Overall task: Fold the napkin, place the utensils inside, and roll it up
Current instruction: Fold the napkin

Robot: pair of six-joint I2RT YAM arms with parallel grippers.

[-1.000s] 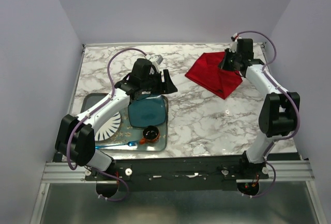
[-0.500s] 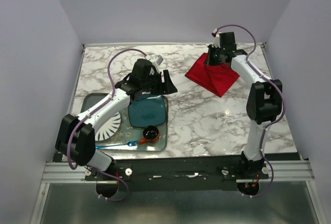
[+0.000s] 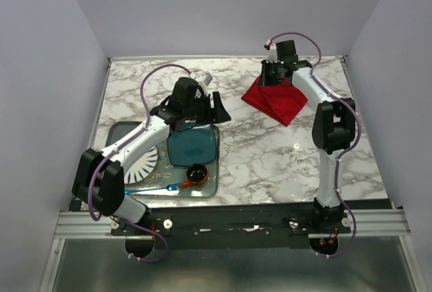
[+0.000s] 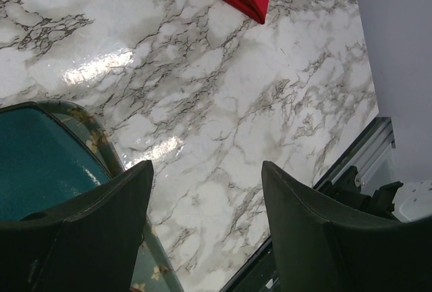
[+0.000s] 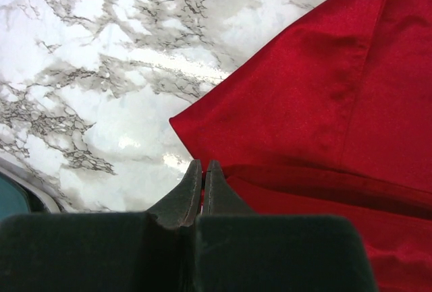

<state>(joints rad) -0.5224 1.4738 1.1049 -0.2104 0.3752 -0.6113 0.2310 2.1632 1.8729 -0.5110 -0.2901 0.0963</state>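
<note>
At far right, right hand [image 5: 204,165] pinching napkin [image 3: 282,103] — carried leftward, left hand [image 4: 206,170] spread, unmoved.

SURFACE: you have a glossy white marble-pattern desk [image 3: 256,150] with grey veins | FAR RIGHT: you see a red napkin [image 3: 280,103] lying on it, folded over in layers | NEAR LEFT: a grey-green tray [image 3: 210,183] sits flat on it, well apart from the napkin
</note>
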